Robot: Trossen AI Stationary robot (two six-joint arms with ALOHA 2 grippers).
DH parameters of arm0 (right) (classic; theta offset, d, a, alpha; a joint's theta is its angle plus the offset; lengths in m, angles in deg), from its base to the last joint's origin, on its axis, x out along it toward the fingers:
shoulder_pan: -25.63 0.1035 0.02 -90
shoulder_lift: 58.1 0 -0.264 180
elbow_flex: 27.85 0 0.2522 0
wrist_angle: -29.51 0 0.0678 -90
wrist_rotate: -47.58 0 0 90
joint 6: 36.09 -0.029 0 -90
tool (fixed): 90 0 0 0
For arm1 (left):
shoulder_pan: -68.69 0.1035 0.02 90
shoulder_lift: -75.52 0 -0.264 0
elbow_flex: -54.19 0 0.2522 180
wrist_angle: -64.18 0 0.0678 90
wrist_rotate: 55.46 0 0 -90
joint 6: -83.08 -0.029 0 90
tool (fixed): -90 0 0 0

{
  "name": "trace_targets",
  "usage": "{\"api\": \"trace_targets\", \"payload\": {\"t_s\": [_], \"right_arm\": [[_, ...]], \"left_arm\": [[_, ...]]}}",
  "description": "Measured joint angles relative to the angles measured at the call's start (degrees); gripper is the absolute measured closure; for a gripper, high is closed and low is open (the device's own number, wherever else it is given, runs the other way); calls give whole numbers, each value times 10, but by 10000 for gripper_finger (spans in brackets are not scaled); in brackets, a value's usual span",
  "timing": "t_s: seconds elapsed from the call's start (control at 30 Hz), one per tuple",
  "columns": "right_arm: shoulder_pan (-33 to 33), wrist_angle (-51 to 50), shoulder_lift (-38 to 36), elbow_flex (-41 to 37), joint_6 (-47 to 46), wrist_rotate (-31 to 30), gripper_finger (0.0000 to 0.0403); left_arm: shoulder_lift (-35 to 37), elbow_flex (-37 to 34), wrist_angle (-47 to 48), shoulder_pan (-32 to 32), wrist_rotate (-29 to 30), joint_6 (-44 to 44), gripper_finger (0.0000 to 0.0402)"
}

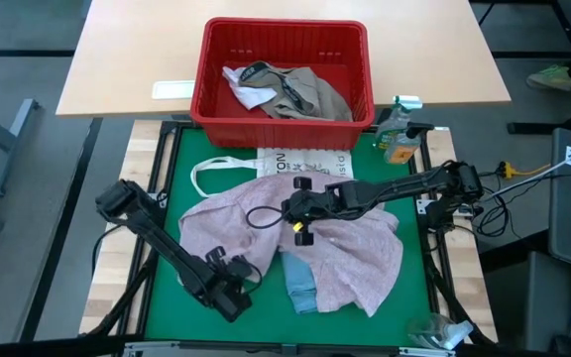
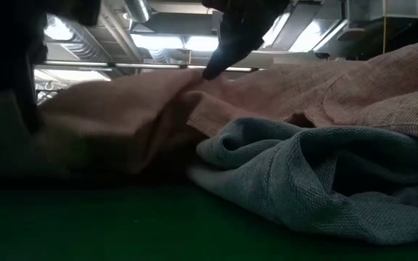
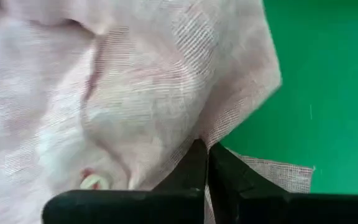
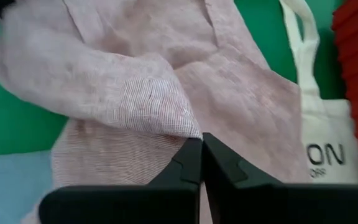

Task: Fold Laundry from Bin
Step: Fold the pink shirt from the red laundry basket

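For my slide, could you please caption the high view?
Both end effectors, left and right, pinch a pink shirt below the red basket.

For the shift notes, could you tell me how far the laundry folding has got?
Early. Out of the bin: a pink garment, spread unfolded, and a blue piece. In hand: left gripper shut on the pink hem; right gripper shut at its middle. Left: folding, plus clothes in the bin.

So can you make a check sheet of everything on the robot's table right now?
Surface: green mat, mostly covered.
Job's things: pink shirt spread out, blue cloth under it; more laundry in the red bin.
Clutter: white tote, bottle.
Grippers: left tool shut on the shirt's edge; right tool shut on the shirt's middle.
Cables: black loop on the shirt, wires at the right.
Surroundings: tan table behind.
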Motion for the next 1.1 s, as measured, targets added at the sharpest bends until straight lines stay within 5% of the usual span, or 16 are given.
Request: {"api": "trace_targets", "payload": {"t_s": [0.37, 0.7, 1.1], "right_arm": [[0, -23, 0, 0, 0, -31, 395], [0, -22, 0, 0, 0, -31, 395], [0, -23, 0, 0, 0, -31, 395]], "left_arm": [[131, 1, 225, -32, 20, 144, 401], [134, -15, 389, -22, 14, 199, 394], [134, -48, 384, 6, 17, 197, 256]]}}
